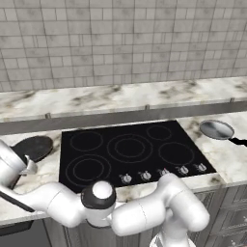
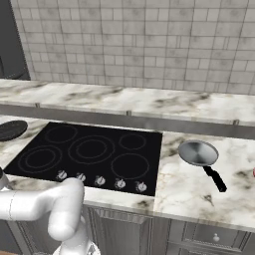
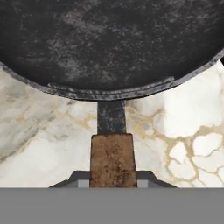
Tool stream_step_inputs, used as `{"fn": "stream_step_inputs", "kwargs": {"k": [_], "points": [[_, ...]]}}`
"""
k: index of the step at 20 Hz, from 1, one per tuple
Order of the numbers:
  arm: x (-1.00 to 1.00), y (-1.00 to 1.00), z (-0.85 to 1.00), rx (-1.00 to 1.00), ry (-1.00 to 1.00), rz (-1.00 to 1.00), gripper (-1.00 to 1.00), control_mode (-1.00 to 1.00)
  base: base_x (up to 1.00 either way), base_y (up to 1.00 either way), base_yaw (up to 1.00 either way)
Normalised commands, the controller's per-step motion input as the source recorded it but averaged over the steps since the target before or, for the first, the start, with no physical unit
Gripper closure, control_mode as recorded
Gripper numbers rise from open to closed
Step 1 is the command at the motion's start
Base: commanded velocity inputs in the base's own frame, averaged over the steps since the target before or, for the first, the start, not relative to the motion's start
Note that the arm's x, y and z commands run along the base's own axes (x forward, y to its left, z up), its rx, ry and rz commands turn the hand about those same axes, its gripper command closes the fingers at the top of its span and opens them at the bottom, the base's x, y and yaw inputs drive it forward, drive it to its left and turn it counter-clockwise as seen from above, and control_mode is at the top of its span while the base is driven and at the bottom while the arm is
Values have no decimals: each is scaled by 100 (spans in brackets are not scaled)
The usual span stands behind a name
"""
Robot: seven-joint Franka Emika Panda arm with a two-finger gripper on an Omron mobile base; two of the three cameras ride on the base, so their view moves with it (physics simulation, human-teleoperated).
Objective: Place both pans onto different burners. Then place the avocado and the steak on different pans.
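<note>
The dark pan (image 3: 109, 43) lies on the marble tabletop (image 3: 43, 131) at about 9 o'clock from the cooktop (image 1: 128, 152), outside the glass. In my hand view its rough black bowl takes the whole upper part, and its dark neck runs down toward 6 o'clock into the brown wooden handle (image 3: 112, 159). My hand (image 3: 113, 180) sits at the low end of that handle: one grey finger tip (image 3: 78, 180) presses on each side of the wood, so I read it as closed on the handle. I cannot tell if the pan is lifted or rests on the marble.

From the left base view the same pan (image 1: 33, 147) shows as a dark disc at the left edge, and the white arm (image 1: 140, 212) bends over to it from the lower right.

The burners (image 1: 129, 147) are grey rings on the black glass: a big one in the middle, smaller ones around it. A row of small silver knobs (image 1: 164, 172) runs along the front edge.

The silver pan (image 2: 198, 152) is on the tabletop at 3 o'clock from the cooktop, just beside the glass, with its black handle (image 2: 215, 179) pointing toward 5 o'clock in the right base view.

Behind all of it are a raised marble ledge (image 2: 129, 99) and a grey tiled wall (image 2: 134, 40).
</note>
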Motion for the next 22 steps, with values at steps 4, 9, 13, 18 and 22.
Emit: {"fn": "stream_step_inputs", "kwargs": {"k": [4,9,13,18,22], "points": [[-2,-100,3,8,-16,-29,100,-100,0,0,0],[-11,-89,25,9,-19,-24,100,-100,0,0,0],[-19,-76,45,9,-22,-20,100,-100,0,0,0],[-13,-85,39,15,-18,-14,100,-100,0,0,0],[0,-73,27,19,-5,-3,100,-100,0,0,0]]}}
